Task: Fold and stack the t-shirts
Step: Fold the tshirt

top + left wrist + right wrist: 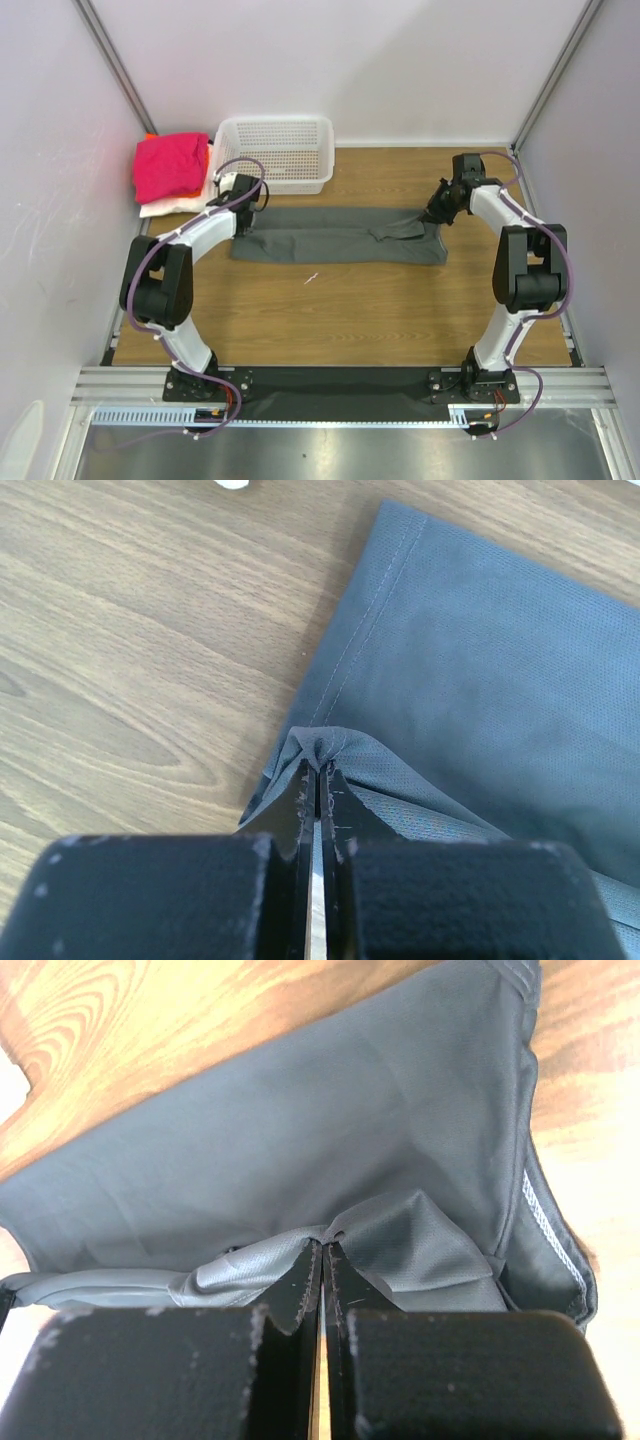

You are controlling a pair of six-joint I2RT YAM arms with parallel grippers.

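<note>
across the middle of the table [330, 320] the grey shirt [320, 245] is lying as a long folded strip, just in front of the basket [275, 150]. left claw [320, 780] is pinching shut on a hem corner, right claw [322, 1252] is clamping a bunched fold at the other end. cloth is looking light, thin, limp, probably sagging between grips, so gripping hems and corners is making sense. counting: one grey shirt; pink shirt [170, 165], orange shirt [149, 136], white shirt [175, 207] piled far left; one basket.
</note>
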